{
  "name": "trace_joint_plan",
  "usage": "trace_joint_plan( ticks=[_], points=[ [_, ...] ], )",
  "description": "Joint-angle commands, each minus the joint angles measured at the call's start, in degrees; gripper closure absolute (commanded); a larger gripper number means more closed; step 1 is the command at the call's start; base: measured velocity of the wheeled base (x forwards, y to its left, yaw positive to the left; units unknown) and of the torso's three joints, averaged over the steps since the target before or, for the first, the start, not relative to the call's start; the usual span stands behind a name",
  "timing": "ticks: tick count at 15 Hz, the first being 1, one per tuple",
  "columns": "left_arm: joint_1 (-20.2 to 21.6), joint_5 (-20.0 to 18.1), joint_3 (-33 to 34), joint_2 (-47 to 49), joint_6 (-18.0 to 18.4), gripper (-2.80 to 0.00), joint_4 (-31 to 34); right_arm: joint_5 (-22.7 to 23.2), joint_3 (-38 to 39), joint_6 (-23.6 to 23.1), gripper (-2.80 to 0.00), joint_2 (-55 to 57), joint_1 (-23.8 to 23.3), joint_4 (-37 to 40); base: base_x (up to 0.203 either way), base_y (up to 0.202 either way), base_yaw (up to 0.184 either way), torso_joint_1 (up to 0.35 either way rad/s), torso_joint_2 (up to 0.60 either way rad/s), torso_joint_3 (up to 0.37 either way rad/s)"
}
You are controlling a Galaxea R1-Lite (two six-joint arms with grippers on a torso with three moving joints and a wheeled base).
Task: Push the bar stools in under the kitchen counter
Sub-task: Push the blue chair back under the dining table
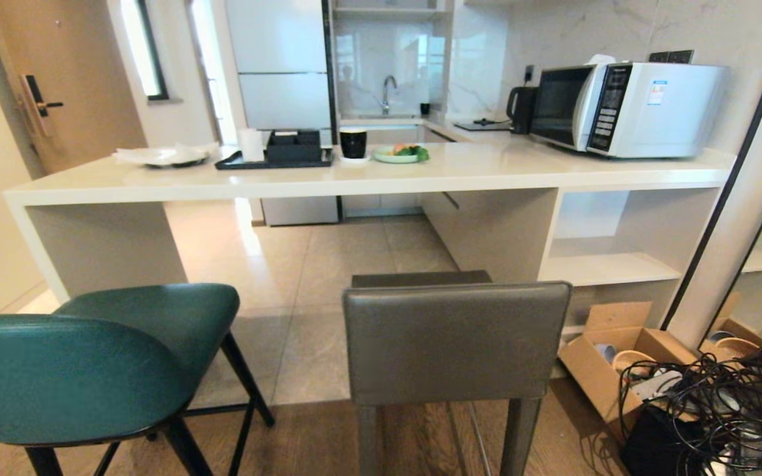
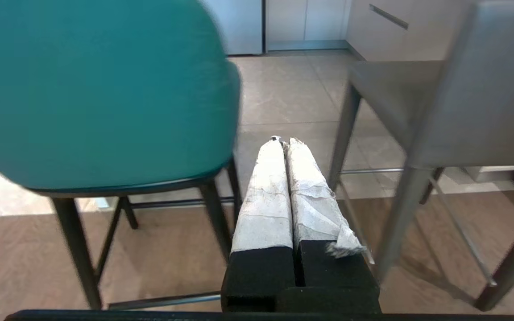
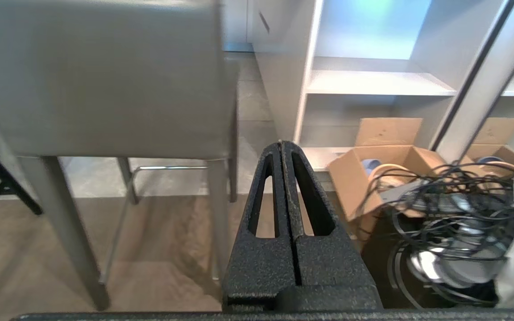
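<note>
While both stools are standing out on the floor, clear of the kitchen counter (image 1: 354, 180), nothing is being gripped by either claw. The teal stool (image 1: 90, 370) is being seen in front of the counter's slab end panel (image 1: 103, 248), with its curved back turned away from the counter and toward the camera. The dark grey stool (image 1: 457, 340) is being seen in front of the counter's open middle part, near the white shelves (image 1: 609, 268), with its square back also turned away from the counter. The two stools are being kept apart by a strip of bare floor. The left gripper (image 2: 283, 141) is being held low in front of this gap, its two paper-wrapped fingers (image 2: 266, 187) pressed together and empty. The right gripper (image 3: 281, 145) is being held beside the grey stool's legs, on the side of the counter's shelves, its black fingers also closed on nothing. A cardboard box (image 1: 609, 360) and a tangle of black cables (image 1: 712, 403) are lying on the floor below the shelves. On the counter, a microwave (image 1: 626, 109) and a black cup (image 1: 353, 143) are standing.
</note>
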Motion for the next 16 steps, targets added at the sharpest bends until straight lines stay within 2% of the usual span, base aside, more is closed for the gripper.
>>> trace_joint_plan(
  ticks=[1, 16],
  points=[
    [0.0, 0.0, 0.0, 0.0, 0.0, 0.00, 0.0, 0.0, 0.0, 0.0, 0.00, 0.1, -0.1, 0.0, 0.000, 0.194, -0.003, 0.002, 0.00, 0.002],
    [0.0, 0.0, 0.0, 0.0, 0.0, 0.00, 0.0, 0.0, 0.0, 0.0, 0.00, 0.1, 0.0, 0.0, 0.000, 0.198, -0.002, 0.002, 0.00, 0.001]
  ],
)
